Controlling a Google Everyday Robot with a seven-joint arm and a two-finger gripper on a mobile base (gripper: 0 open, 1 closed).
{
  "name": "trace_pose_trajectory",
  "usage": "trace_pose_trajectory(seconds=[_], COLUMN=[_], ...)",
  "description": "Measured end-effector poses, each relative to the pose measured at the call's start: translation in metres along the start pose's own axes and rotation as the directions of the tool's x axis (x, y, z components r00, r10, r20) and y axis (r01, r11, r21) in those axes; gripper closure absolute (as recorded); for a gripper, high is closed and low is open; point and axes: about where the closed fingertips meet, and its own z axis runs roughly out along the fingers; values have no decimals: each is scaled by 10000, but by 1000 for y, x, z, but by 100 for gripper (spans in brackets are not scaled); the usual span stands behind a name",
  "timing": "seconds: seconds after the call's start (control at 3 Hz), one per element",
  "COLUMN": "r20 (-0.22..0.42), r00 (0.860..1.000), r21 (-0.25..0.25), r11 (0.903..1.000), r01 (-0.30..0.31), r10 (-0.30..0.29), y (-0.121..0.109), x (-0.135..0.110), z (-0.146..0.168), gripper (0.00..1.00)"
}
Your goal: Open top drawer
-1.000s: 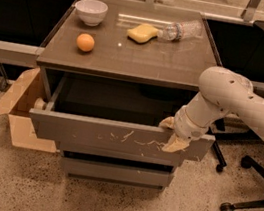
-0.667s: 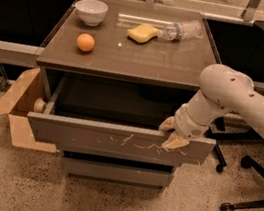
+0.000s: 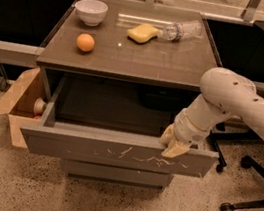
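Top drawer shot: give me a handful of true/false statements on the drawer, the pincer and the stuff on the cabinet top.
1. The top drawer is pulled out from the cabinet. True.
2. The pincer is at the image-left end of the drawer front. False: it is at the image-right end, on the front's top edge.
3. An orange sits on the cabinet top, nearer the camera than the white bowl. True.
4. The plastic bottle stands upright. False: it lies on its side next to the yellow sponge.
5. The top drawer's front is unmarked. False: white scratches run across its middle.
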Motion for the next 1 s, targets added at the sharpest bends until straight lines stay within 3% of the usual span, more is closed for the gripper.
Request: trace_pose_trajectory(seconds=[0.33,1.0], r20=[105,105], r00=[9999,9999], r21=[-56,-57], r11=[10000,10000], r01=[0,0], r10=[0,0], y=[11,11], x=[-4,-4], z=[-1,-1], gripper=[96,50])
